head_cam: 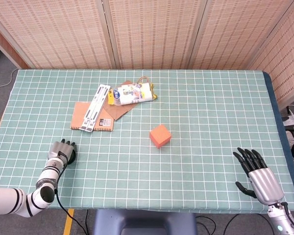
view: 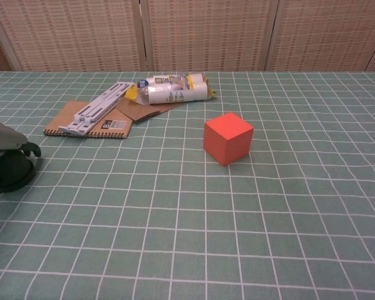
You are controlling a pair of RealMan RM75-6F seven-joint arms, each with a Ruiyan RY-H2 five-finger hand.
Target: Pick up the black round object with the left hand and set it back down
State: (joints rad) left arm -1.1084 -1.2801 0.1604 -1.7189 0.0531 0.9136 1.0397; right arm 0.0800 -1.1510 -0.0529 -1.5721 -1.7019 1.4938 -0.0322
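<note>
The black round object (view: 11,175) sits on the table at the near left; in the head view only its dark edge (head_cam: 71,156) shows beside my left hand (head_cam: 60,152). That hand (view: 3,139) lies on top of it, fingers curled down over its upper side but not yet gripping it. The object's base still rests on the cloth. My right hand (head_cam: 257,177) rests at the near right corner of the table, fingers spread and holding nothing; the chest view does not show it.
An orange cube (head_cam: 160,135) stands mid-table. Further back left lie a brown notebook (head_cam: 83,116), a white plastic rack (head_cam: 97,106) across it and a wrapped bottle-like package (head_cam: 133,93). The green checked tablecloth (head_cam: 210,112) covers the table.
</note>
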